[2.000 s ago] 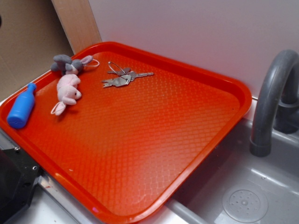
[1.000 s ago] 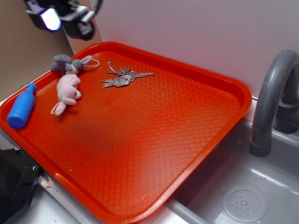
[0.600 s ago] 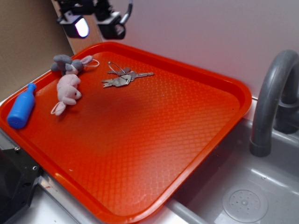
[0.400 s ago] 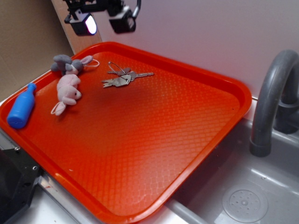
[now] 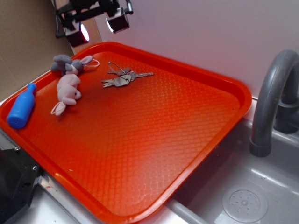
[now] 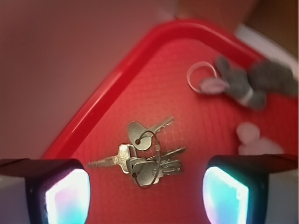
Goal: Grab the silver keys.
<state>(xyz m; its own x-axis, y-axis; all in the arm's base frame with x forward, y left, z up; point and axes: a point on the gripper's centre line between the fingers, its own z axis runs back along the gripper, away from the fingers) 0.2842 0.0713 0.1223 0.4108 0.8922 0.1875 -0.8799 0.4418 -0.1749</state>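
While the gripper (image 5: 97, 24) hangs high over the far corner of the orange tray (image 5: 196, 135), its jaws stand wide apart with nothing between them. From the wrist view the silver keys (image 6: 145, 158) lie flat on the tray floor directly below the gap, a little nearer one finger than the other, fanned out on their thin wire ring (image 6: 150, 161). They sit close to the tray's raised back rim, and the pink and grey plush toy (image 5: 69, 79) lies off to one side of the jaws, well apart from the bunch. To my eye the approach is only beginning. A good grab would mean centring the gap over the thick cluster of key heads, not the lone blade pointing outward, then coming straight down until the fingertips nearly meet the tray. Flat metal on textured plastic could easily skid, so closing slowly across the stacked heads looks wisest.
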